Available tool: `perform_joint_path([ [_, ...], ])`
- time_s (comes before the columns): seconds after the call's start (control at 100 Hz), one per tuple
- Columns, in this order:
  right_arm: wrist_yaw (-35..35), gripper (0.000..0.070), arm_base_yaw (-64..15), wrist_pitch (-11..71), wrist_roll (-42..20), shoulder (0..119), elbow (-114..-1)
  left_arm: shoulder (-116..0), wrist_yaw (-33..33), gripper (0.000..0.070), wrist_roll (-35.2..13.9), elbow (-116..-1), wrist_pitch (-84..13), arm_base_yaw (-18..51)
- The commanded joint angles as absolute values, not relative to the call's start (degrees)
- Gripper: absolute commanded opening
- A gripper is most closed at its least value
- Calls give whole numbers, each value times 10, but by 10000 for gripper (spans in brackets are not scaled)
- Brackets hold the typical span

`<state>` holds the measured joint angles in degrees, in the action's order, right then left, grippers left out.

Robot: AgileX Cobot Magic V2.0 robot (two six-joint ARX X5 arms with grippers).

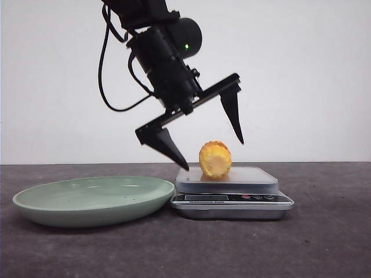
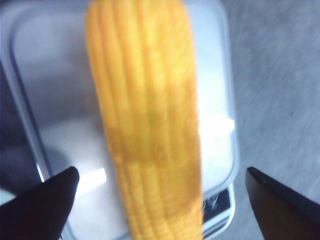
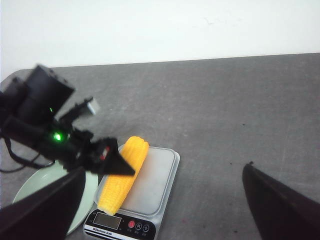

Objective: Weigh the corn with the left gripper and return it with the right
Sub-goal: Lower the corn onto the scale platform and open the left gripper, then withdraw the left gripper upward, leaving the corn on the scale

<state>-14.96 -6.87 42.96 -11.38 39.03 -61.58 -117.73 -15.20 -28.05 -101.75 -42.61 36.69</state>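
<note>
The yellow corn (image 1: 215,159) lies lengthwise on the silver platform of the kitchen scale (image 1: 232,200), nothing holding it. From the right wrist the corn (image 3: 123,174) rests along the scale's (image 3: 152,192) plate-side edge. My left gripper (image 1: 212,153) hangs open just above it, one black fingertip on each side, neither touching. Seen from the left wrist, the corn (image 2: 147,115) lies between the spread fingertips (image 2: 47,202) with space on both sides. My right gripper (image 3: 162,200) is open and empty, high above the table, well off from the scale.
A shallow pale green plate (image 1: 93,200) sits on the dark grey table directly left of the scale, almost touching it. The scale's display and buttons (image 3: 137,226) face the front. A white wall stands behind the table.
</note>
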Motion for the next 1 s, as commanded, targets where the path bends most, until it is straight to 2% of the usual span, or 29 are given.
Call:
perform_joint_path([
  [0.0, -150, 633, -71, 425, -110, 392, -625, -1150, -127, 700, -257, -1049, -436, 369],
  [0.1, -149, 633, -71, 425, -104, 392, -625, -1106, -76, 700, -236, -1075, -448, 368],
  [0.21, -149, 633, -71, 425, -96, 393, -625, -1050, -50, 700, -211, -1094, -456, 368],
  [0.33, -148, 633, -72, 425, -94, 393, -624, -969, -50, 627, -206, -1100, -454, 368],
  [0.5, -148, 633, -72, 429, -94, 403, -623, -843, -67, 626, -204, -1100, -473, 377],
  [0.64, -149, 633, -76, 438, -95, 416, -622, -746, -66, 626, -187, -1100, -531, 384],
  [0.99, -150, 615, -91, 448, -86, 452, -621, -545, -59, 625, -187, -1100, -724, 384],
])
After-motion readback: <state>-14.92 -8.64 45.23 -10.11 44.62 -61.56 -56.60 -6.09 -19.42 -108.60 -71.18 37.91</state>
